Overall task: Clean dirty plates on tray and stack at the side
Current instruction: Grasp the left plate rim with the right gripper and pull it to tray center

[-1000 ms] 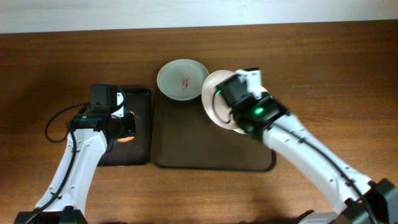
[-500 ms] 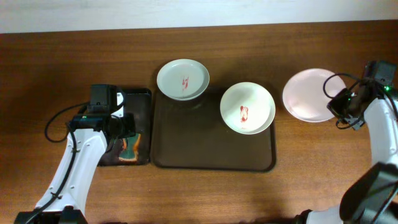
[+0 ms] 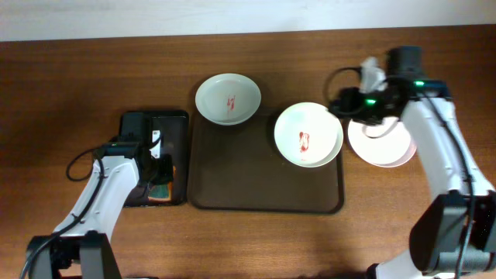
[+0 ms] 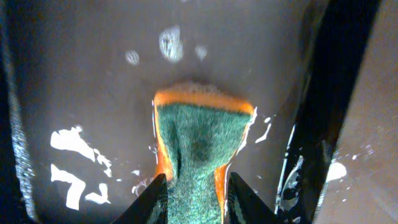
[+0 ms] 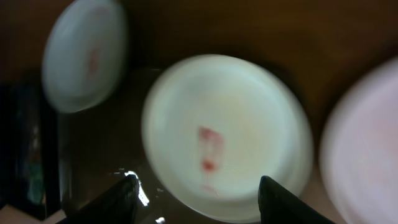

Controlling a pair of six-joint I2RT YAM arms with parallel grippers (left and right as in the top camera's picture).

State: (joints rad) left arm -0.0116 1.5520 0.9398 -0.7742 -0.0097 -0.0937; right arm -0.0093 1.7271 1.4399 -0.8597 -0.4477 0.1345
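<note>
Left pincer: the left pincer (image 4: 196, 190) is part open just above a green and orange sponge (image 4: 199, 134) on the small wet black tray (image 4: 81, 81).
Right pincer: the right pincer (image 5: 202, 190) has its fingers spread wide with nothing between them. It hangs above the middle plate.
Where the plates are: a round white plate with a red smear (image 3: 314, 124) sits on the right side of the big dark brown tray with round corners (image 3: 232, 174) and pokes out over its rim. A second smeared white plate (image 3: 228, 98) lies across the tray's top rim. A plain white plate (image 3: 380, 147) lies on the wooden table (image 3: 62, 77), just right of the tray.
What could go wrong: both dirty plates sit partly over the rim, so I think a push from one side could tip them or slide them off. They look smooth and hard, so thin fingers could slip on the edge. The right wrist picture is blurry, so I cannot tell how close the fingers are.
Feel and shape: the plates are shallow and glossy. The sponge looks soft, with a scratchy green top.
</note>
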